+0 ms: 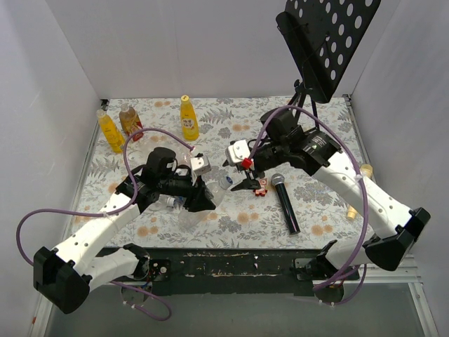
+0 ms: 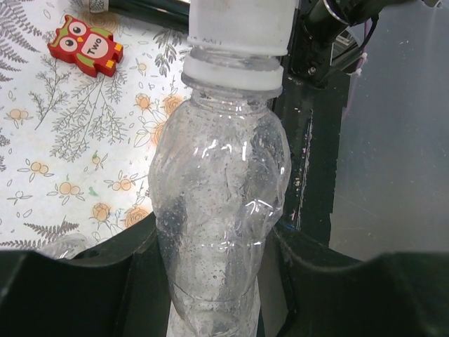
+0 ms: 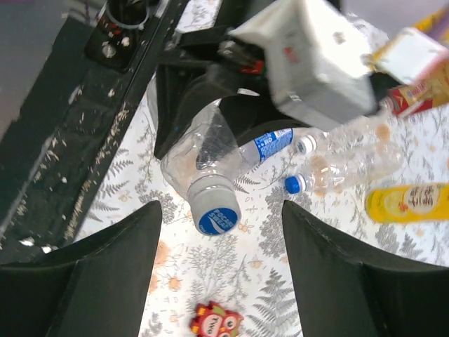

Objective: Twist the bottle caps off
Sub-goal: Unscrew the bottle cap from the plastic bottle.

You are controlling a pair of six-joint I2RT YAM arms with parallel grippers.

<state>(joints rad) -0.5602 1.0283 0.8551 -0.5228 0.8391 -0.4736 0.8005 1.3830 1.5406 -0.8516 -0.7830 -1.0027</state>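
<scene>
Nearest the bases, find the left hand [image 2: 214, 253] clamped on the lower body of a clear bottle [image 2: 217, 189], held lengthwise above the desk [image 1: 231, 225], neck aimed toward the other arm. Note the dented, crinkled wall: thin, seemingly empty plastic, so expect light weight, easy buckling and a tendency to twist in the grip under torque. Alongside, count more clear bottles [image 3: 344, 165] lying flat, capped. Look just past the held bottle's neck ring for the cap [image 3: 216, 214], white-skirted with a blue printed top, seated on the threads. See the right hand [image 1: 244, 182] close by, fingers [image 3: 105, 281] spread wide on either side of that cap and touching nothing. Judge the stiff skirt the only sound place to pinch; avoid the soft shoulder. Off to the right, pass an owl toy [image 1: 261, 188] and a black microphone [image 1: 284, 203]. Farthest, spot two yellow bottles [image 1: 189, 118] and a brown one [image 1: 130, 119] upright at the desk's far edge.
</scene>
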